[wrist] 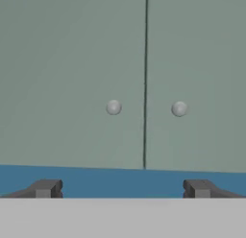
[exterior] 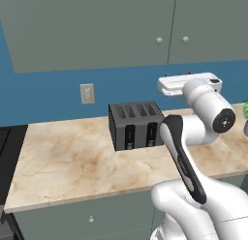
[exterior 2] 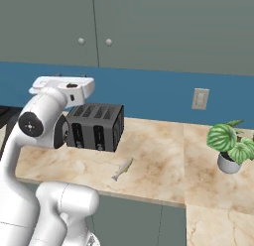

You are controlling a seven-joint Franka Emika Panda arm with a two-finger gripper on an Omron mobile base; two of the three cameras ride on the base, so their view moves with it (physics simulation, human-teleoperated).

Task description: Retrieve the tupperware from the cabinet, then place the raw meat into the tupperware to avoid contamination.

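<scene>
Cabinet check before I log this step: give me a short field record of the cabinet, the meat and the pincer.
cabinet: both doors shut, two round knobs side by side
raw meat: lying on the counter in front of the toaster
pincer: open, empty, facing the cabinet doors
tupperware: not retrieved yet

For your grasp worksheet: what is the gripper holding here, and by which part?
Nothing. The gripper is open and empty, facing the closed cabinet and its knobs.
</scene>
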